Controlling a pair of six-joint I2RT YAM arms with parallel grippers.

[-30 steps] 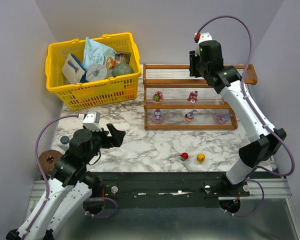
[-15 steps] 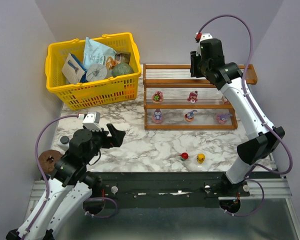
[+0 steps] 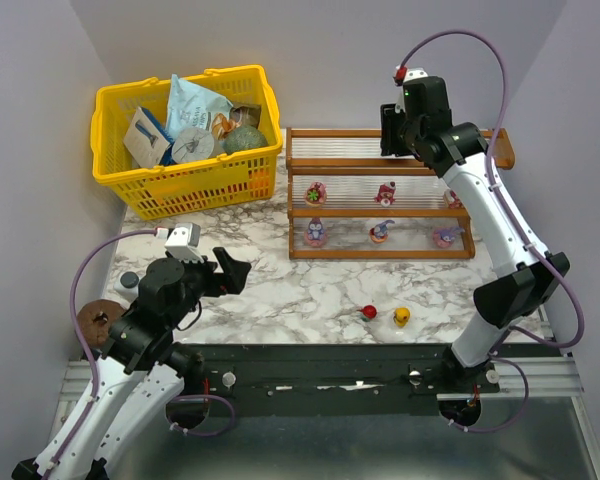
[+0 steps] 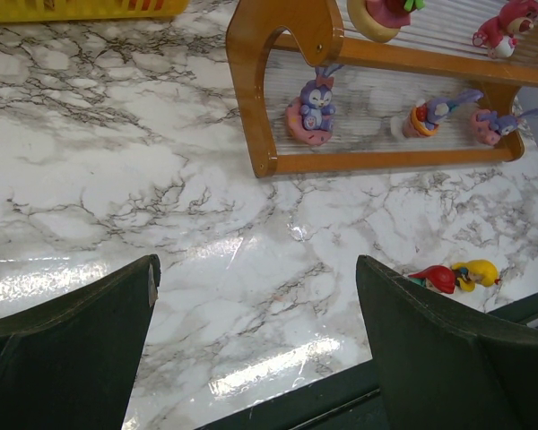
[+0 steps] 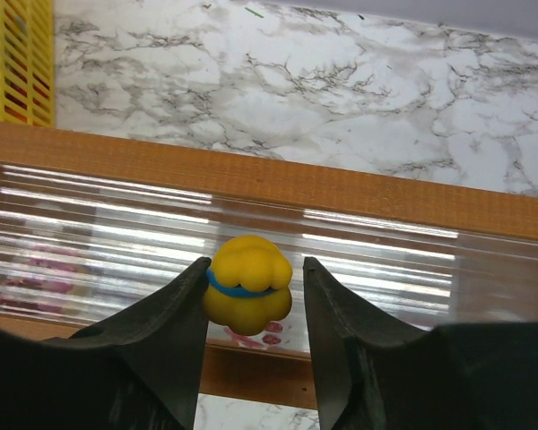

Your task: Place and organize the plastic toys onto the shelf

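Note:
The shelf (image 3: 380,253) stands at the back right, with several plastic toys on its middle and bottom tiers, such as a pink one (image 3: 316,192) and a purple one (image 3: 315,233). My right gripper (image 3: 392,130) hovers over the top tier. In the right wrist view a round yellow toy (image 5: 247,291) with a blue band rests on the clear ribbed tier (image 5: 386,260). It sits between the open jaws of the right gripper (image 5: 255,262), against the left finger and apart from the right one. A red toy (image 3: 369,312) and a yellow toy (image 3: 402,317) lie on the marble. My left gripper (image 4: 255,269) is open and holds nothing.
A yellow basket (image 3: 185,185) of packets and jars stands at the back left, next to the shelf. A brown round object (image 3: 95,322) and a small dark cap (image 3: 129,280) lie at the table's left edge. The table's dark front rail (image 3: 320,360) runs below the two loose toys.
My right gripper's jaws have spread apart around the yellow toy on the top tier, and the wrist has shifted slightly. The left arm has not moved.

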